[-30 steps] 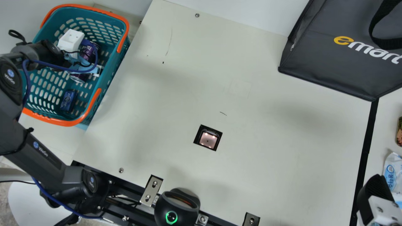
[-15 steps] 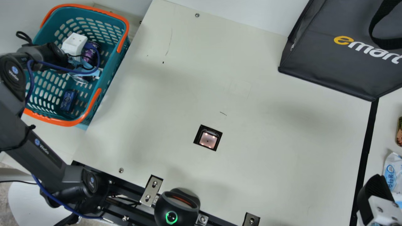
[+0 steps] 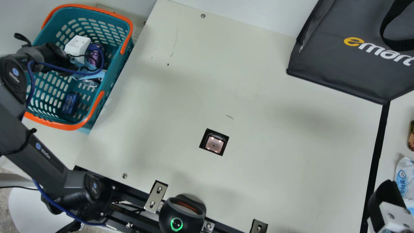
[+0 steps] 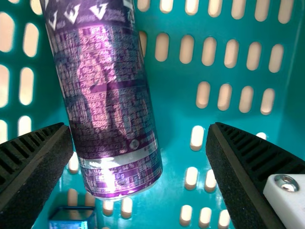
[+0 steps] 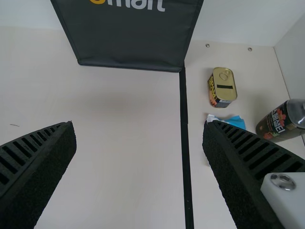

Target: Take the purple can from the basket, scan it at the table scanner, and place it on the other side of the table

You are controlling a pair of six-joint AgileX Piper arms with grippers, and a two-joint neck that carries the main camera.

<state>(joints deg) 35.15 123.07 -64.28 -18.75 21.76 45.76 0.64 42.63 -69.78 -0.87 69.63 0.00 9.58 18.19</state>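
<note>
In the main view my left gripper (image 3: 77, 46) is down inside the teal basket (image 3: 126, 48), partly covering the purple can (image 3: 94, 57). The left wrist view has the purple can (image 4: 112, 105) lying on the basket's bottom, its lower part between the spread fingers of my left gripper (image 4: 138, 126) and closer to one of them. The table scanner (image 3: 214, 144) is a lit square set into the table. At the main view's lower right is my right gripper (image 3: 388, 205). In its own view the right gripper (image 5: 138, 126) stands open above the table, holding nothing.
A blue box (image 3: 70, 103) lies in the basket. A black bag (image 3: 343, 55) stands at the table's back right. Beyond the black tape line (image 3: 376, 155) are a tin (image 5: 222, 87), a blue and white packet (image 3: 404, 176) and a dark bottle (image 5: 281, 120).
My left gripper has shifted a little to the right and slightly down in the main view, still within the basket. The right arm has stayed still.
</note>
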